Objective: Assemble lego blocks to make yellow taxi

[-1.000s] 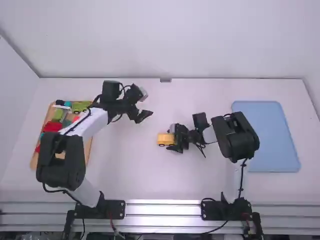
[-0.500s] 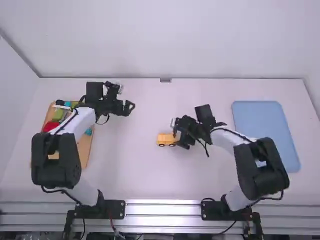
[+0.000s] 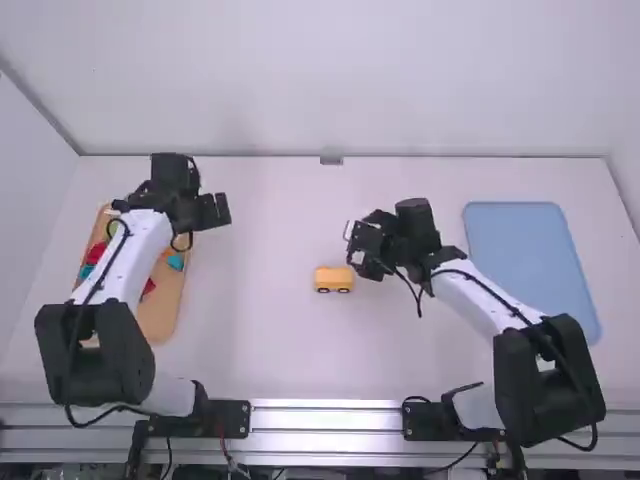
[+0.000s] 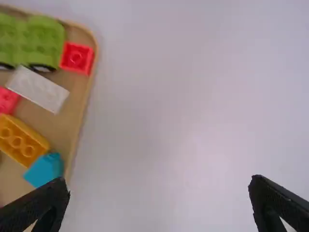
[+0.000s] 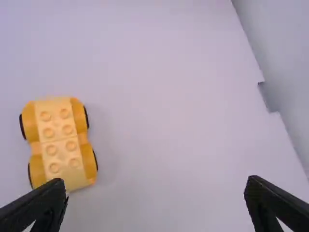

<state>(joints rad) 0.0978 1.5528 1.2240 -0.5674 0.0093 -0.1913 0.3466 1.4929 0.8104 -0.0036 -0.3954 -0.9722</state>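
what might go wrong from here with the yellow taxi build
The yellow car stands loose on the table, so the open right claw might nudge or roll it on its wheels if it comes down off line. In the tray, the orange brick lies right against the blue piece, so a grab by the open left claw could drag both.

The left arm (image 3: 128, 250) partly hides the tray (image 3: 168, 300); the left wrist view's edge crops the green block (image 4: 42, 41).
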